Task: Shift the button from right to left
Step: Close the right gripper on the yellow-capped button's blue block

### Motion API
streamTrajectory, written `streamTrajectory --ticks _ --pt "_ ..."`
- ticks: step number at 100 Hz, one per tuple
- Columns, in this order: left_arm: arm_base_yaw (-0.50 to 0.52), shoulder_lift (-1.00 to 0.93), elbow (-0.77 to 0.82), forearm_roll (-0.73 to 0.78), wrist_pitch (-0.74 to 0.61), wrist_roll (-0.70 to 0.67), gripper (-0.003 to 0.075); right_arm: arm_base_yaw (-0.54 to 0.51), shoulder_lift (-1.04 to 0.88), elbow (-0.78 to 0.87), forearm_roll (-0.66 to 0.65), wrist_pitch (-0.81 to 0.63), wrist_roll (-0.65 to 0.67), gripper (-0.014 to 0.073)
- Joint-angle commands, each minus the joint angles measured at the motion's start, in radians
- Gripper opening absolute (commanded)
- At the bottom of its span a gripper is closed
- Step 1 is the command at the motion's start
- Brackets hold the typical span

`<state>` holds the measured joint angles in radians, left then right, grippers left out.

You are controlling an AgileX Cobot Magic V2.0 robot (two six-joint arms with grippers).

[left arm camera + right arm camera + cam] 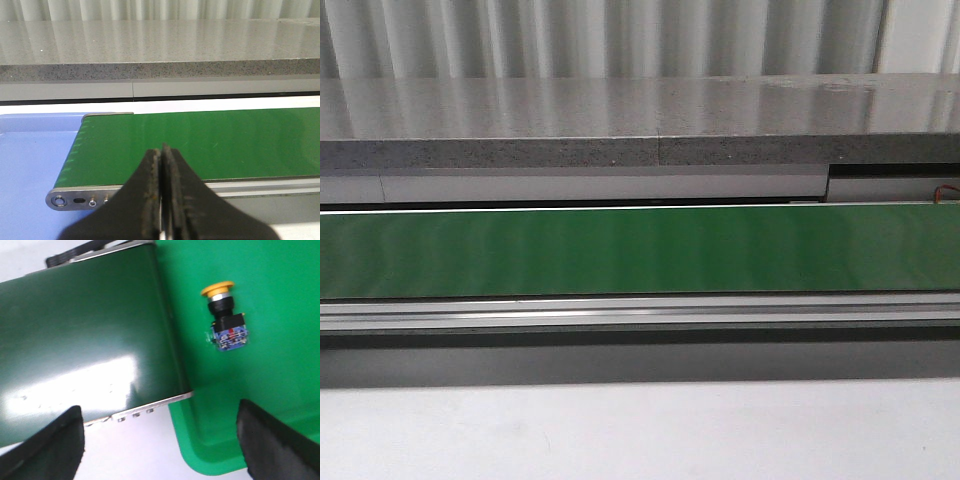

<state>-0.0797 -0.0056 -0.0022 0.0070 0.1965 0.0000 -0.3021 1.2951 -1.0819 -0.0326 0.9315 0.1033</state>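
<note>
One button: the button (224,316) lies on its side in a bright green tray (280,390), seen only in the right wrist view.
Axis: its long axis runs from the yellow cap (217,288) through the black collar to the blue block (230,338); the cap points toward the far side of the tray, tilted slightly toward the belt, and the block toward the right claw.
Placement: the button is just beside the belt (85,340) end, apart from it, touching only the tray floor.
Right claw (160,440): spread wide, both fingers (277,445) at the picture's lower corners, holding nothing; one finger is over the belt edge, the other over the tray; the button is well clear of both.
Left claw (161,200): pressed together, fingers meeting in a thin seam, nothing between them; it hangs before the belt's other end.
Left end: a blue tray (30,165) adjoins the belt roller.
Front view: the green belt (640,250) runs across, a grey counter (620,120) behind it; neither claw nor the button shows there.
</note>
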Motion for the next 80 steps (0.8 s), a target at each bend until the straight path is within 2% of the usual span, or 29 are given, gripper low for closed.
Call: streamTrajectory --ticks 1,17,36,58,80 --pt "0.002 -0.033 0.025 0.000 -0.076 -0.007 -0.0020 -0.056 0.041 -0.060 0.004 -0.022 -0.002 0.0610" --pt "0.002 -0.033 0.025 0.000 -0.076 -0.007 -0.0020 -0.146 0.175 -0.106 0.033 -0.021 -0.001 0.0610" --pt "0.002 -0.033 0.025 0.000 -0.076 -0.007 -0.0020 -0.206 0.306 -0.139 0.033 -0.023 -0.001 0.0610" --pt "0.002 -0.033 0.025 0.000 -0.076 -0.007 -0.0020 -0.214 0.431 -0.217 0.022 -0.022 -0.032 0.0610" --pt "0.002 -0.033 0.025 0.000 -0.076 -0.007 -0.0020 -0.214 0.546 -0.289 0.022 0.000 -0.173 0.0610"
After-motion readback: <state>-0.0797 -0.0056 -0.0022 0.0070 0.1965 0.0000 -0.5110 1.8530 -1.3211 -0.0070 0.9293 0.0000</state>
